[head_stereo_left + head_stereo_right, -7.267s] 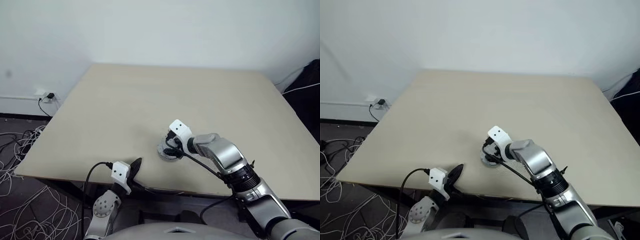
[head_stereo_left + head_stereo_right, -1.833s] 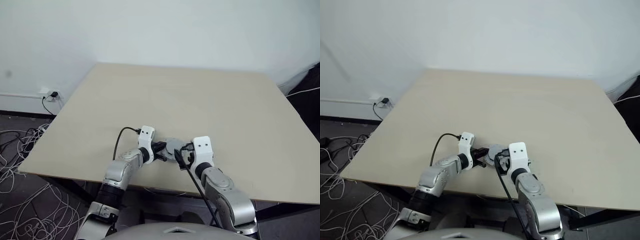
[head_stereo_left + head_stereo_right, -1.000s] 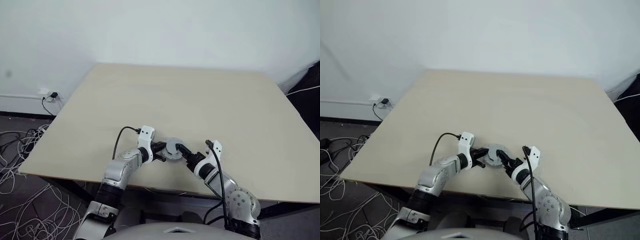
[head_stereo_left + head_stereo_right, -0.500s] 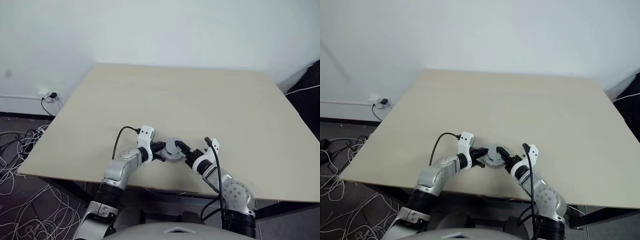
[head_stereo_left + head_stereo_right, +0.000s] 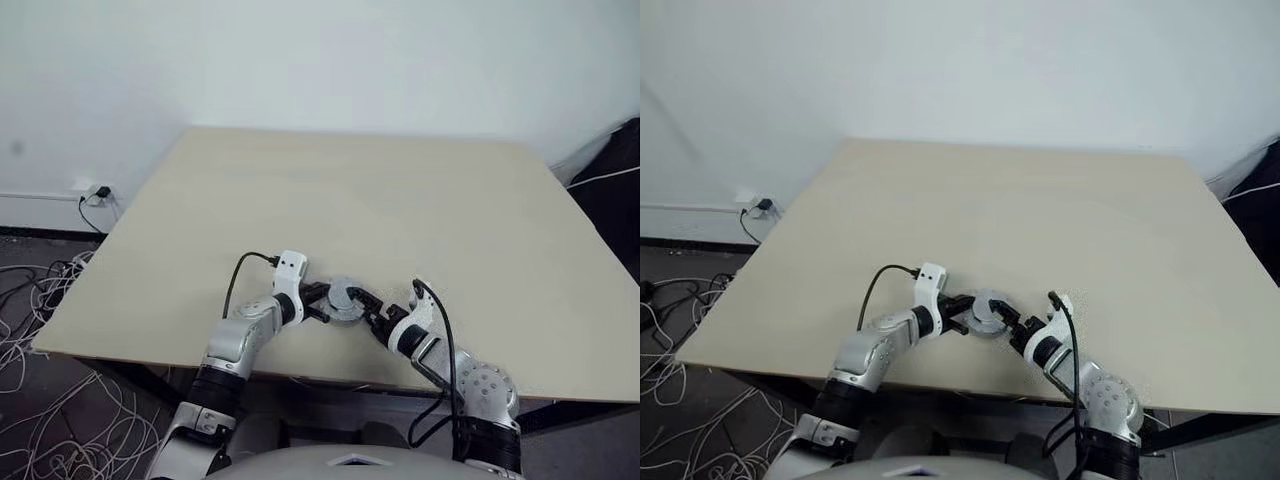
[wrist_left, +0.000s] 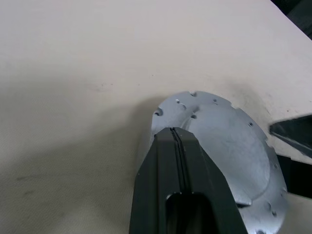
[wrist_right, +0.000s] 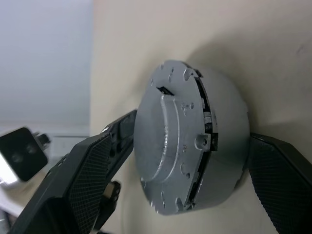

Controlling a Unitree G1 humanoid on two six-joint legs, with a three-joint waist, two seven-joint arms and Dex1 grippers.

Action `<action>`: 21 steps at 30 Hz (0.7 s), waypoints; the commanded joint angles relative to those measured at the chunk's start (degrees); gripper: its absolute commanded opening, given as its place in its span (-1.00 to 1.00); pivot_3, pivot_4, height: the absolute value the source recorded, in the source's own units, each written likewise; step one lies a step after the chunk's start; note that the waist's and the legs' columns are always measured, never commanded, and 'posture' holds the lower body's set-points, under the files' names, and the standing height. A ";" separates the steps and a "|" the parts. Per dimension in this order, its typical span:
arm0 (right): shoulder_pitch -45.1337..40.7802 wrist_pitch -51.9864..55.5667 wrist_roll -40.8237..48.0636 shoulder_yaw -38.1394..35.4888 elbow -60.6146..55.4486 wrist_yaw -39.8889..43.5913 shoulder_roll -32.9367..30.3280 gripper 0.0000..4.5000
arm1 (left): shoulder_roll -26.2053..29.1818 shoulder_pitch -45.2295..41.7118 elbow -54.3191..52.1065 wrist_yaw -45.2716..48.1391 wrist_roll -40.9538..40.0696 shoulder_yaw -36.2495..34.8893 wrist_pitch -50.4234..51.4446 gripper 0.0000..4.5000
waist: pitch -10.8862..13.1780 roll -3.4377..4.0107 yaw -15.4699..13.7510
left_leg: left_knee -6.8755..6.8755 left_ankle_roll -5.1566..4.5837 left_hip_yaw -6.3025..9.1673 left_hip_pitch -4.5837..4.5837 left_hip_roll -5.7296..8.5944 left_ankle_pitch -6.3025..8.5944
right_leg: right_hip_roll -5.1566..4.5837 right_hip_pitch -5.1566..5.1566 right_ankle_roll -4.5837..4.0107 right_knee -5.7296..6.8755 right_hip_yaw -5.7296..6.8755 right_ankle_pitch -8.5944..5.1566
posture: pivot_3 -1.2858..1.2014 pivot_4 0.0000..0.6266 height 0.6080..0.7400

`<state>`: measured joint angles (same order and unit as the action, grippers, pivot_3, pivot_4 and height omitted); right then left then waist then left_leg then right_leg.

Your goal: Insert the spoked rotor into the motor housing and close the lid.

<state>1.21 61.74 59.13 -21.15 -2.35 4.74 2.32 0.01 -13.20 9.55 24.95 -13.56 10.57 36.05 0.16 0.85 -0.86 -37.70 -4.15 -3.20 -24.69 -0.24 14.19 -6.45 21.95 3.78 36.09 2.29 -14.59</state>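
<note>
The lid [image 5: 343, 298], a pale silver disc with a raised hub, lies on top of the round silver-grey motor housing [image 7: 226, 122] near the table's front edge. The lid hides the housing's inside, and the spoked rotor is hidden. My left gripper [image 5: 322, 301] is shut, its joined fingertips [image 6: 173, 134] resting on the lid's left rim. From the right, my right gripper [image 5: 362, 304] stands open. Its two fingers [image 7: 87, 180] straddle the stacked discs, one on each side.
The beige table [image 5: 400, 200] stretches wide behind and to both sides of the stack. Its front edge runs just below both grippers. Loose cables [image 5: 40, 300] lie on the floor at the left, below a wall socket [image 5: 95, 190].
My right wrist has rolled about the stack and its forearm has swung lower, with the fingers staying around the discs. The left gripper has moved across to the stack. Several seconds back it was at the table's front edge.
</note>
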 commanded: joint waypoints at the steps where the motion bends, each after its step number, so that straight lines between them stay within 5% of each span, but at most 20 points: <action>1: -0.81 3.19 4.17 1.76 1.10 3.68 0.74 0.99 | -0.89 0.13 0.08 0.54 0.04 1.97 1.36 -1.00 | 0.00 0.00 0.07 | 0.00 0.00 0.00 0.00 0.00 0.00 | 0.00 0.00 0.00 -0.01 0.00 0.00 | 0.03 -1.00 1.00; 18: -2.92 2.25 3.26 1.92 3.89 5.16 4.33 0.99 | -0.86 0.53 -0.25 0.69 0.59 2.07 1.49 -1.00 | -0.04 -0.07 0.83 | -0.01 0.01 0.00 0.05 -0.03 -0.01 | 0.07 0.00 0.04 0.02 -0.02 0.02 | 0.03 -1.00 1.00; 21: -2.84 3.93 3.25 2.95 2.92 4.32 4.66 0.72 | -1.03 0.44 -0.13 0.75 0.81 1.96 1.48 -1.00 | -0.02 -0.04 1.06 | -0.01 0.02 0.00 0.04 -0.03 -0.01 | 0.06 0.02 0.04 0.03 -0.04 0.05 | 0.03 -1.00 1.00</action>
<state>0.83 63.19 59.71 -22.38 1.77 7.84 4.40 0.42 -13.06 9.05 24.62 -12.29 9.71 36.06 0.14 0.81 0.21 -37.71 -4.13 -3.20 -24.67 -0.26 14.18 -6.40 21.99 3.82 36.12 2.24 -14.53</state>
